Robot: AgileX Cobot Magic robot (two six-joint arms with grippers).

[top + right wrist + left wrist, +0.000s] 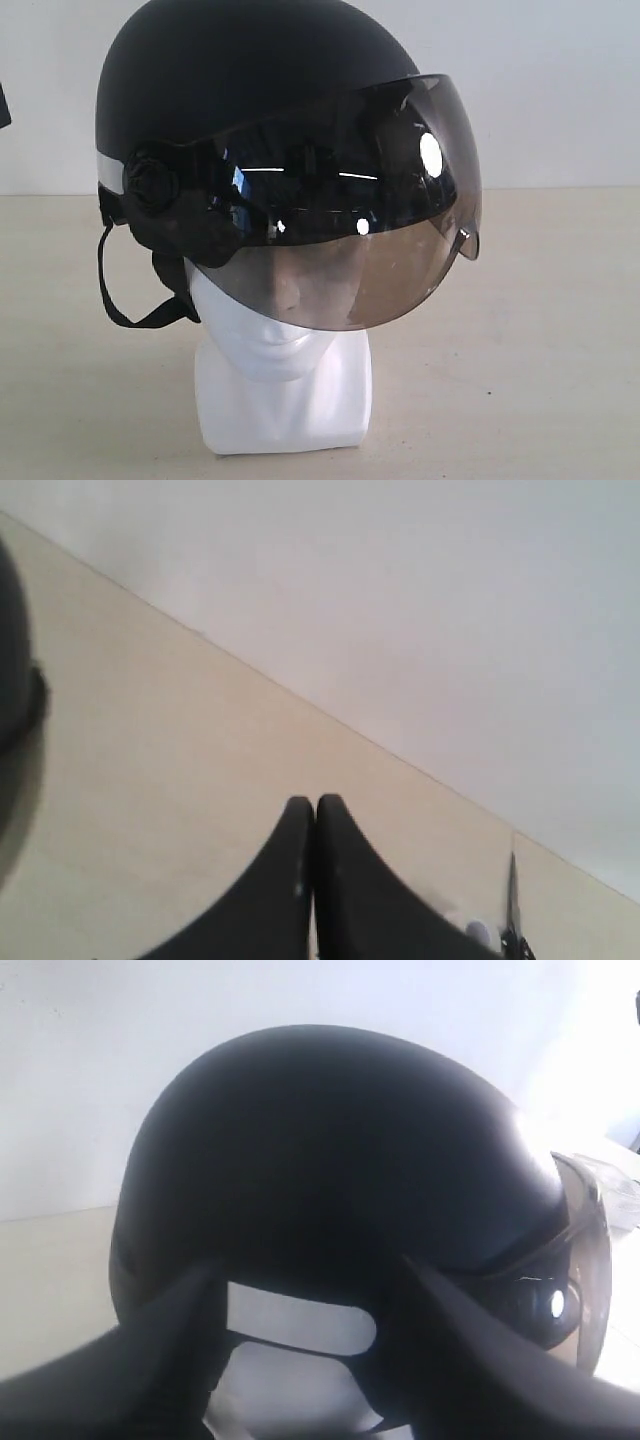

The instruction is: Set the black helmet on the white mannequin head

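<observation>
The black helmet (250, 90) sits upright on the white mannequin head (280, 380) and covers its crown. Its smoky visor (350, 230) hangs over the face, and the chin strap (130, 310) dangles loose beside the neck. In the left wrist view my left gripper (308, 1272) stands open close against the helmet (330, 1160). Its dark fingers flank the white side stripe (295, 1318), and a patch of the white head (290, 1380) shows below. Only the tip of this gripper appears in the exterior view. My right gripper (315, 802) is shut on nothing above the table, with the helmet's edge (12, 660) off to one side.
The beige table (540, 330) runs back to a white wall (560, 80). A dark corner of my left gripper pokes in at the left edge of the exterior view. A thin dark upright object (512, 905) stands near the table's edge in the right wrist view.
</observation>
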